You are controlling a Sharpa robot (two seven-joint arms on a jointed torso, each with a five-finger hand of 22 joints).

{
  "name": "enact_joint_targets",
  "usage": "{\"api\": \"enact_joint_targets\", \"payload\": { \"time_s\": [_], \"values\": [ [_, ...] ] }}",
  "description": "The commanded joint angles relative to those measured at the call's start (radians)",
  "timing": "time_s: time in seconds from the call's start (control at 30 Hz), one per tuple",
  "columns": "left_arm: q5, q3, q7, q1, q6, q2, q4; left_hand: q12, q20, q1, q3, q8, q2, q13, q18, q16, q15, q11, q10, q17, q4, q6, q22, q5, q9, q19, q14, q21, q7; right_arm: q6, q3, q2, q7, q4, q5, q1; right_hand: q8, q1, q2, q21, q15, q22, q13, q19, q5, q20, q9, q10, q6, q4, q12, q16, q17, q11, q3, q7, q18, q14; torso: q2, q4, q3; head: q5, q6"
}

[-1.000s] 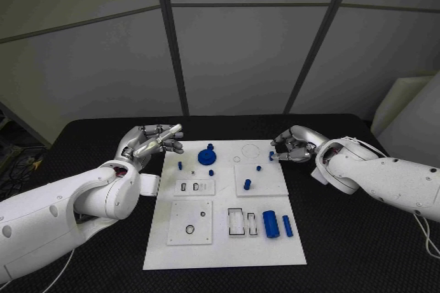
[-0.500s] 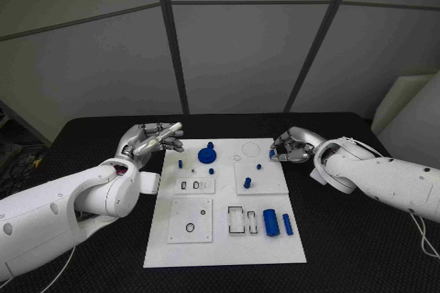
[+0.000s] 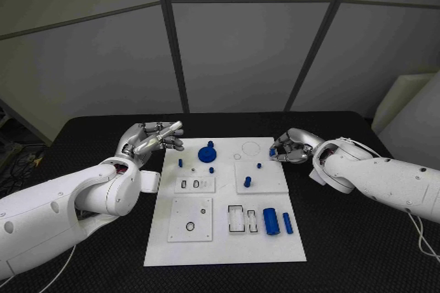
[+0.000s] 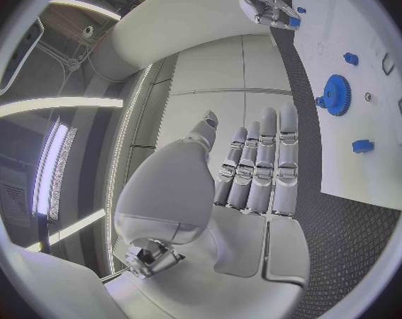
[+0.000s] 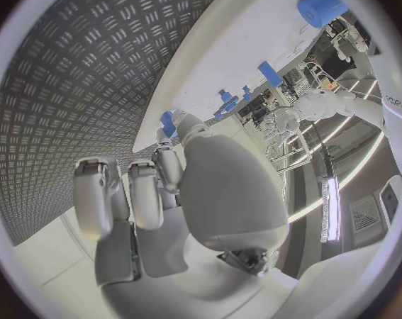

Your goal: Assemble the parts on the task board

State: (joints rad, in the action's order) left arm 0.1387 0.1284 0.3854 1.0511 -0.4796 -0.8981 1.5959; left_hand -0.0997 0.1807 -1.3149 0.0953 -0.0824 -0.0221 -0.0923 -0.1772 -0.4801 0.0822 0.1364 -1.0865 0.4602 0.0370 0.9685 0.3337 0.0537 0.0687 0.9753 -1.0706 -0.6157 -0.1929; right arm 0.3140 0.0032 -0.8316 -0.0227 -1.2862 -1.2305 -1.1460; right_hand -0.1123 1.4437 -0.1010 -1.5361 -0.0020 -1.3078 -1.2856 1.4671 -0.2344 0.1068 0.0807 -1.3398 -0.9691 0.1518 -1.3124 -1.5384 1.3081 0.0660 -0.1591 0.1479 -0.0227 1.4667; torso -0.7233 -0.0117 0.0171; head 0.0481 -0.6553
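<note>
The right hand (image 3: 292, 147) has moved slightly inward at the 2 o'clock edge of the task board (image 3: 224, 242), pinching a small blue part (image 3: 272, 154) (likely ready for placing), the left hand (image 3: 151, 139) stays open

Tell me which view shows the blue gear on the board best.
The left wrist view: the blue gear shows large, its teeth visible, unobstructed on the task board. The head view shows it smaller. In the right wrist view I cannot pick it out.
</note>
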Motion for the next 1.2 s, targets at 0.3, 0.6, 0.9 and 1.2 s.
{"api": "enact_joint_targets", "payload": {
  "time_s": [0.3,0.6,0.9,1.2],
  "values": [
    [0.003,0.001,0.002,0.000,0.011,0.002,-0.001,0.004,0.000,0.006,-0.003,0.005,0.008,-0.001,-0.002,-0.007,-0.001,0.005,-0.002,0.002,-0.005,0.005,0.001,-0.002,-0.001,-0.010,0.007,-0.005,-0.005,0.004,0.000,0.006,0.004,0.007,-0.010,-0.001,-0.007,-0.005,0.011,0.002,-0.007,-0.184,-0.003,0.062,0.003,-0.008,0.000,-0.007,-0.010,-0.004,-0.008,-0.003,0.200,-0.001,0.001,0.003,0.005,0.089,0.001,0.0002,0.0005,-0.001,-0.001],
    [0.003,0.001,0.002,0.000,0.012,0.002,-0.001,0.004,0.000,0.006,-0.003,0.005,0.008,-0.001,-0.002,-0.007,-0.001,0.005,-0.002,0.002,-0.005,0.005,0.001,-0.002,-0.001,-0.010,0.007,-0.005,-0.005,0.013,0.000,0.012,0.004,0.015,-0.009,-0.001,-0.003,-0.009,0.009,0.002,-0.006,-0.184,-0.003,0.062,0.007,-0.008,-0.002,-0.007,-0.006,-0.003,-0.007,-0.003,0.201,0.000,0.003,0.005,0.005,0.090,0.001,0.0000,0.0004,0.000,-0.001],
    [0.003,0.001,0.001,0.000,0.012,0.002,-0.001,0.004,0.000,0.006,-0.003,0.005,0.008,-0.001,-0.002,-0.007,-0.001,0.005,-0.002,0.002,-0.005,0.005,0.001,-0.002,-0.001,-0.010,0.007,-0.005,-0.005,0.017,0.000,0.017,0.005,0.019,-0.009,-0.001,-0.003,-0.010,0.012,0.001,-0.006,-0.185,-0.004,0.062,0.008,-0.008,-0.002,-0.009,-0.007,-0.002,-0.009,-0.003,0.202,0.001,0.002,0.006,0.005,0.090,0.001,0.0005,0.0004,0.000,-0.003],
    [0.003,0.001,0.000,0.000,0.013,0.002,0.000,0.004,0.000,0.005,-0.003,0.005,0.009,-0.001,-0.002,-0.007,-0.001,0.005,-0.001,0.002,-0.006,0.005,0.002,-0.002,-0.001,-0.011,0.009,-0.005,-0.006,0.021,0.000,0.020,0.011,0.019,-0.006,-0.001,-0.012,-0.008,0.020,0.000,-0.007,-0.188,-0.015,0.064,0.007,-0.008,0.000,-0.018,-0.028,-0.004,-0.018,-0.004,0.203,-0.002,-0.001,0.002,0.006,0.090,0.001,0.0004,0.0001,0.000,-0.004]
  ]
}}
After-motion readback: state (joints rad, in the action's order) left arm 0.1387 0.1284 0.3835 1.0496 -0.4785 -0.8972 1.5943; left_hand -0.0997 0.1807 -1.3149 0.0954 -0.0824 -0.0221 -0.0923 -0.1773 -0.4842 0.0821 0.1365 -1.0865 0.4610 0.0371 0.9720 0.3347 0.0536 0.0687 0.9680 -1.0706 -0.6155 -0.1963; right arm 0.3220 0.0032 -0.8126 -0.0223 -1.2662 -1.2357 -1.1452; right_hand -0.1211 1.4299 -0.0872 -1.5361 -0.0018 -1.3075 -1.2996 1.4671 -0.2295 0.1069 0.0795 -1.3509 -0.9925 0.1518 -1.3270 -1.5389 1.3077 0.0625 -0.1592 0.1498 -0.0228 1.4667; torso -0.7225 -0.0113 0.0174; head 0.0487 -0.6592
